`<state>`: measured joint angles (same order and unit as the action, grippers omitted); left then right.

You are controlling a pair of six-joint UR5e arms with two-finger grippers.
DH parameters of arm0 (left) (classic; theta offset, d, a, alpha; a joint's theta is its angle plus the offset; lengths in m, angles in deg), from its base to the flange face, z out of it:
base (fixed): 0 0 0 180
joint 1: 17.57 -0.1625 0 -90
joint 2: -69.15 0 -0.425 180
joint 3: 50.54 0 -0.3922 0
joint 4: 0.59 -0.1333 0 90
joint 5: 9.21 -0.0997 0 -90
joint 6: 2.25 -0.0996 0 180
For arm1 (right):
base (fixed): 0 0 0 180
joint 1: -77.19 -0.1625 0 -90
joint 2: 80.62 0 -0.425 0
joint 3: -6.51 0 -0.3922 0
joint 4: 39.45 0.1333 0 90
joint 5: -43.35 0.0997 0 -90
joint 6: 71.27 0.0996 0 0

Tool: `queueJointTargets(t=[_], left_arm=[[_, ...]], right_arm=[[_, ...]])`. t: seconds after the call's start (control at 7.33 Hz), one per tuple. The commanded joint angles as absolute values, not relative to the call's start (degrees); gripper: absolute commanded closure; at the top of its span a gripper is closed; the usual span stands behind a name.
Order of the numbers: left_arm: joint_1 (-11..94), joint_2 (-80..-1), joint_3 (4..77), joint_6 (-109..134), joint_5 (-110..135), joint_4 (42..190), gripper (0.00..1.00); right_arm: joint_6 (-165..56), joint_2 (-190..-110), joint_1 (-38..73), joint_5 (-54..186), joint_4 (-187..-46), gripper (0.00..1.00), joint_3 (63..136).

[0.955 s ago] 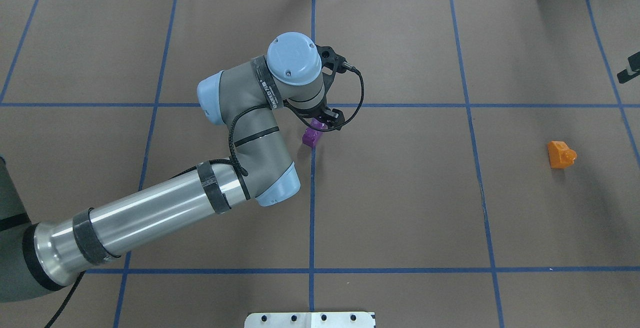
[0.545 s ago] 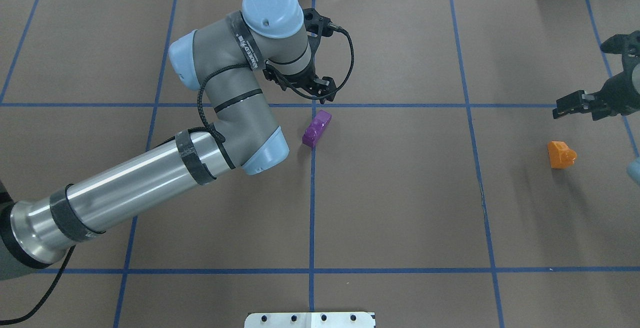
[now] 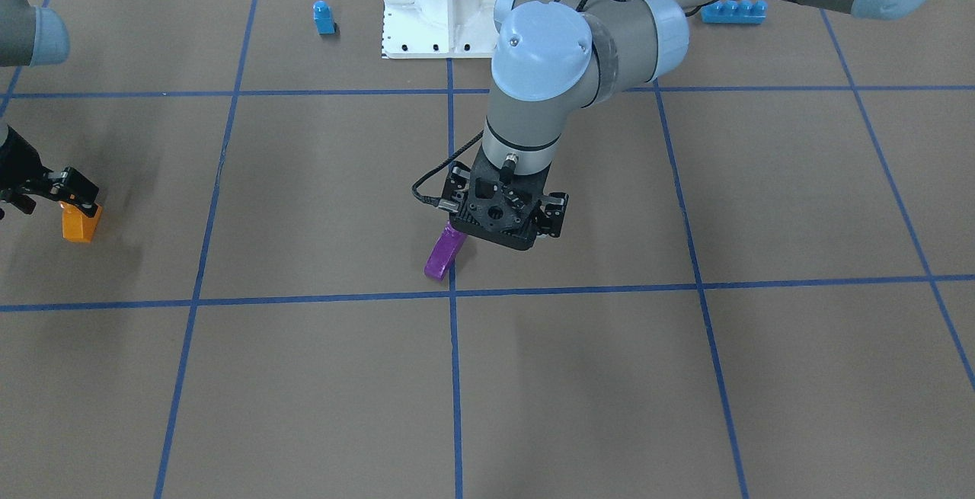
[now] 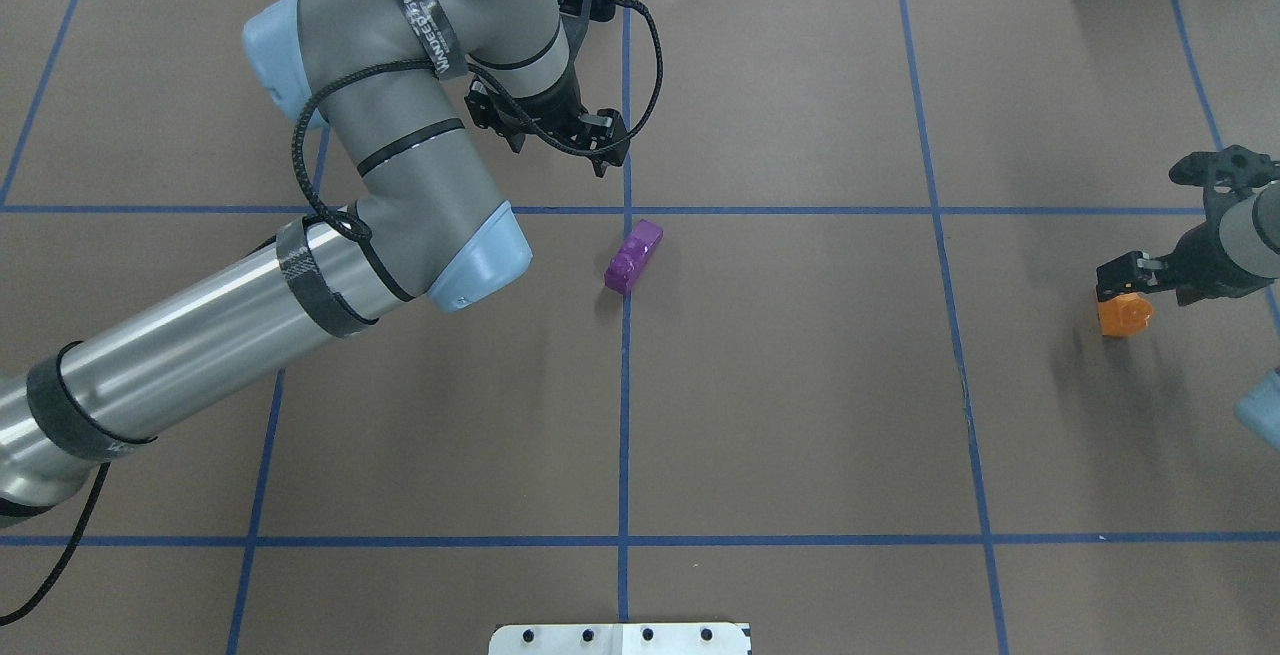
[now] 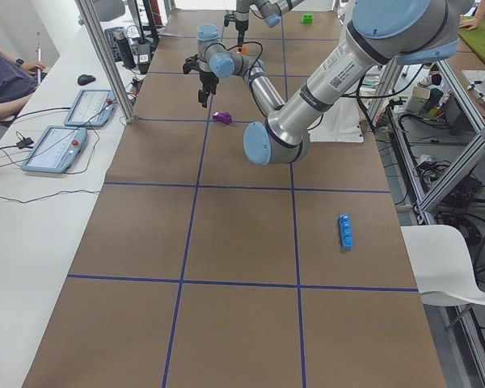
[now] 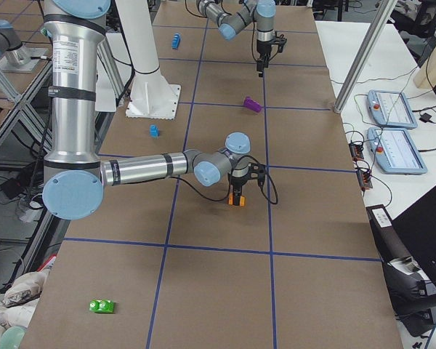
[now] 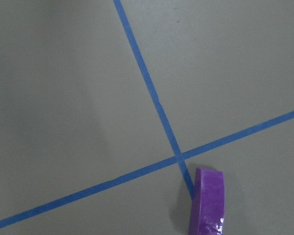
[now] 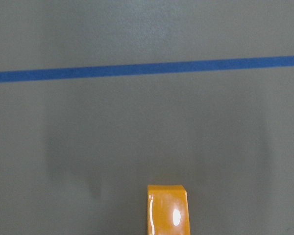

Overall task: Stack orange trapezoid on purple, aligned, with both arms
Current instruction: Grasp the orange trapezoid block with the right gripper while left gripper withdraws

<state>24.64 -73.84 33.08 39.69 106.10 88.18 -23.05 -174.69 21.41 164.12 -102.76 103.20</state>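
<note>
**A:** On this surface (image 4: 800, 385), why is the left arm (image 4: 400, 165) folded up high, beyond the middle?
**B:** To leave room, I'd judge. Its claw (image 4: 605, 145) points down, spread and empty.
**A:** And the right arm (image 4: 1240, 235)?
**B:** Wrist down well in from the edge, its claw (image 4: 1140, 275) parted just above the orange brick (image 4: 1125, 316), gripping nothing yet.
**A:** The purple brick (image 4: 633, 255)?
**B:** It lies by the central tape crossing (image 4: 626, 210), well apart from the orange one, probably where both arms can reach.
</note>
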Motion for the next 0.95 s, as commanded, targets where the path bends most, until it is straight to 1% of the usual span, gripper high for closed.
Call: queueJointTargets(t=[0.0,0.14,0.27,0.68,0.82], left_arm=[[24.9,-73.0,33.7,39.7,106.0,88.0,0.00],[24.9,-71.9,35.0,39.7,105.9,88.0,0.00],[24.8,-71.6,35.1,39.7,105.8,88.0,0.00],[24.9,-71.5,35.1,39.7,105.6,88.0,0.00],[24.8,-71.1,35.1,39.7,105.6,88.1,0.00]], right_arm=[[-23.4,-174.8,22.0,164.5,-101.0,0.01,101.2],[-23.3,-174.8,22.1,164.7,-101.0,0.08,101.3],[-23.2,-174.8,22.3,166.1,-101.1,0.20,101.0],[-22.8,-174.5,23.1,166.4,-101.4,0.25,100.7],[-22.7,-174.1,23.2,166.4,-101.4,0.45,100.5]])
